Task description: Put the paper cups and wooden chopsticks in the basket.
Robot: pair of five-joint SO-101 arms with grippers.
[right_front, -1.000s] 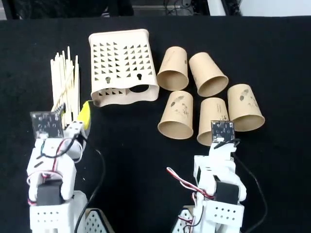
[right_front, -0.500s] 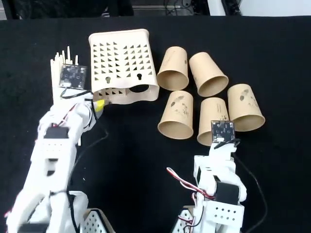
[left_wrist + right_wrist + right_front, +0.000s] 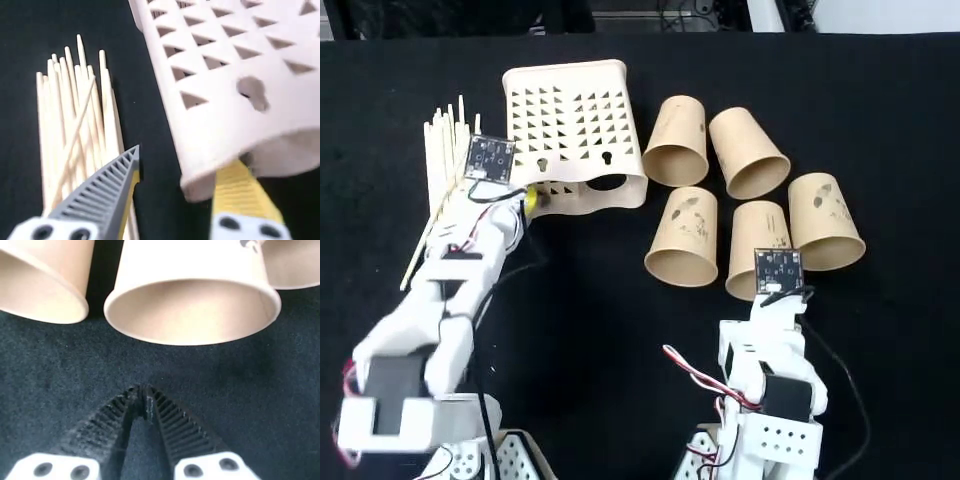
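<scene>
The white perforated basket [image 3: 572,135] lies on its side at the back of the black table, its opening toward the arms. Wooden chopsticks [image 3: 448,160] lie bundled to its left, and one stick [image 3: 425,240] slants out toward the front. Several paper cups [image 3: 685,238] lie on their sides to the right of the basket. My left gripper [image 3: 518,196] is open at the basket's near left corner. In the left wrist view the basket rim [image 3: 210,165] sits between the fingers, with the grey finger [image 3: 102,195] over the chopsticks [image 3: 75,115]. My right gripper [image 3: 145,396] is shut, just short of a cup's mouth [image 3: 192,305].
The right arm [image 3: 770,350] stands folded at the front right, and its camera board overlaps the nearest cup [image 3: 760,235]. Bare black tabletop [image 3: 590,300] lies between the two arms. Cables and dark equipment run along the table's far edge.
My left arm has stretched from the front left up to the basket's near left corner. One chopstick now slants out of the bundle toward the front. The right arm has not moved.
</scene>
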